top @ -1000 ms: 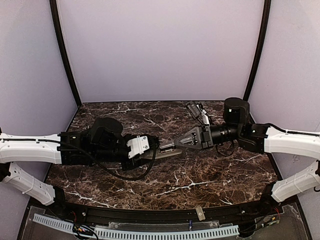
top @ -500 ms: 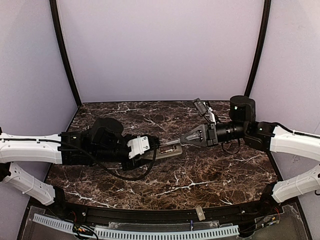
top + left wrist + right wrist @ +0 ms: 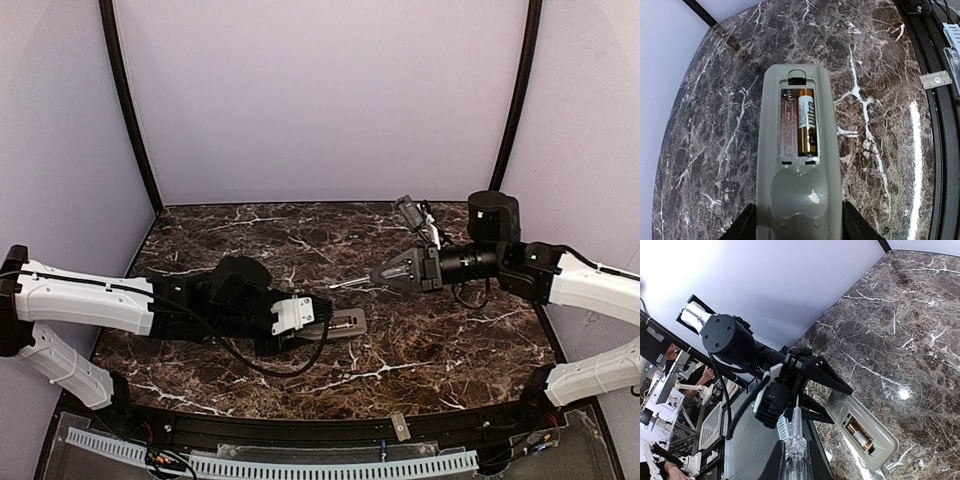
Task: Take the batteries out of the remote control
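Note:
The remote control (image 3: pixel 797 200) lies grey back up between the fingers of my left gripper (image 3: pixel 798 222), which is shut on its near end. Its battery recess is uncovered: one gold and black battery (image 3: pixel 807 127) sits in the right slot, and the left slot shows a bare spring. From above, the remote (image 3: pixel 347 322) is at mid-table in the left gripper (image 3: pixel 318 320). My right gripper (image 3: pixel 385 277) is shut on a clear-handled screwdriver (image 3: pixel 350 284), whose tip points left, apart from the remote. The right wrist view shows the screwdriver (image 3: pixel 796 450), remote (image 3: pixel 880 440) and battery (image 3: pixel 860 434).
The dark marble table (image 3: pixel 430 350) is closed in by pale walls and two black corner posts (image 3: pixel 125 100). A small grey piece (image 3: pixel 399 427) sits on the black rail at the near edge, seen also in the left wrist view as a grey piece (image 3: pixel 936 79).
My left arm has carried the remote nearer and to the right. My right gripper has drawn back to the right with the screwdriver, so its tip no longer meets the remote.

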`<state>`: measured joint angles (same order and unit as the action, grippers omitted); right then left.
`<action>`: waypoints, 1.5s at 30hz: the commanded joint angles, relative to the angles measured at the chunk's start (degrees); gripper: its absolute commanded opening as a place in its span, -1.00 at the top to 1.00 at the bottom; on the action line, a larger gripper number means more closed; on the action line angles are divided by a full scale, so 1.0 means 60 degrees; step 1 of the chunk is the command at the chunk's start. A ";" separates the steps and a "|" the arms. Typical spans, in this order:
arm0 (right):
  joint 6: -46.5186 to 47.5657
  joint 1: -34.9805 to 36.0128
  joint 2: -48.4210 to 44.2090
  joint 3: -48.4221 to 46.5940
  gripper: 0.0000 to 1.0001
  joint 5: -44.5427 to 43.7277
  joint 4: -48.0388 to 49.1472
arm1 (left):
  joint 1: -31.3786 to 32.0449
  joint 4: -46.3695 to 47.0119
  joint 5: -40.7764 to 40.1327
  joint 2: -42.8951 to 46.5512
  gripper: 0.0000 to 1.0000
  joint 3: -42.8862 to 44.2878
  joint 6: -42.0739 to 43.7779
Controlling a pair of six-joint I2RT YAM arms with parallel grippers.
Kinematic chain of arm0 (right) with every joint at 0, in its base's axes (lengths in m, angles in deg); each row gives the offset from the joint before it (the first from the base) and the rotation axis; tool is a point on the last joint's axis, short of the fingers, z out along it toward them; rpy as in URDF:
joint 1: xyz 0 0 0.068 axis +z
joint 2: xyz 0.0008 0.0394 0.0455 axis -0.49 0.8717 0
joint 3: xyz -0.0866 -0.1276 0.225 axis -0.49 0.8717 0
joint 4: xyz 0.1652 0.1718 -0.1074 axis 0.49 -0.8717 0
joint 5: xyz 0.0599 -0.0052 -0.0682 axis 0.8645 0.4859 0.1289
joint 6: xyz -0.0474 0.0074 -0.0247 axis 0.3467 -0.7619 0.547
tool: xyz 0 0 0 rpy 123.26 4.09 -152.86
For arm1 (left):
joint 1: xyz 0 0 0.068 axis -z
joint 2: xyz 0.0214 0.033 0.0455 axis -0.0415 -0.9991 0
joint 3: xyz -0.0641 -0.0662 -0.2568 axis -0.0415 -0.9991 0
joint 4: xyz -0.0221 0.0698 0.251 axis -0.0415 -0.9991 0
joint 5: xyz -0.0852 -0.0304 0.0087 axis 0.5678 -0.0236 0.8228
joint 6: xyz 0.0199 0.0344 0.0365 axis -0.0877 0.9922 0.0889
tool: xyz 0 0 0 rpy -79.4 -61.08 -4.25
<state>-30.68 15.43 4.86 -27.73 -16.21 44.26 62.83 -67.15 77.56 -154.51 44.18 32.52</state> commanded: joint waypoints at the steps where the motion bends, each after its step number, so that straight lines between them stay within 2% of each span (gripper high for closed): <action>1: 0.0500 -0.0126 -0.0408 -0.0097 1.00 -0.0645 -0.0656 | 0.0010 0.0161 0.0517 -0.0537 0.89 -0.0225 -0.0054; 12: 0.0953 -0.0255 -0.1276 0.0374 1.00 -0.1420 -0.1681 | 0.0015 0.0120 0.1503 -0.1616 0.95 -0.0189 -0.0044; 18: 0.1153 -0.0270 -0.1617 0.0315 1.00 -0.1881 -0.2431 | -0.0258 0.1119 0.1475 -0.2442 0.83 -0.0652 -0.0311; 20: 0.1161 -0.0271 -0.1715 0.0326 1.00 -0.1979 -0.2589 | -0.0347 0.1365 0.1723 -0.2704 0.54 -0.0727 -0.0447; 22: 0.1176 -0.0270 -0.1784 0.0344 1.00 -0.2054 -0.2681 | -0.0396 0.1707 0.1787 -0.2922 0.16 -0.0880 -0.0564; 23: 0.1176 -0.0270 -0.1794 0.0345 1.00 -0.2080 -0.2740 | -0.0402 0.1777 0.1730 -0.2950 0.04 -0.0942 -0.0597; 24: 0.1176 -0.0270 -0.1812 0.0345 1.00 -0.2113 -0.2773 | -0.0413 0.1863 0.1647 -0.2979 -0.17 -0.0965 -0.0633; 27: 0.1169 -0.0270 -0.1810 0.0331 1.00 -0.2190 -0.2777 | -0.0431 0.1852 0.1416 -0.2922 -0.50 -0.0994 -0.0590; 28: 0.1188 -0.0274 -0.1781 0.0310 1.00 -0.2213 -0.2784 | -0.0428 0.1878 0.1268 -0.2788 -0.71 -0.1033 -0.0543; 30: 0.1198 -0.0278 -0.1723 0.0267 1.00 -0.2256 -0.2777 | -0.0435 0.2037 0.1085 -0.2502 -0.94 -0.1183 -0.0476; 38: 0.1641 -0.0285 -0.1372 -0.0001 1.00 -0.2247 -0.2755 | -0.0451 0.4376 -0.0074 -0.0523 -0.97 -0.2135 -0.0921; 45: 0.2949 -0.0285 -0.1084 -0.0244 1.00 -0.1078 -0.2523 | -0.0499 0.3501 0.1342 -0.0157 -0.97 -0.0772 -0.1875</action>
<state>-18.92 14.12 -2.09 -27.01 -28.01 26.88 60.34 -45.53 80.53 -156.44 35.22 25.89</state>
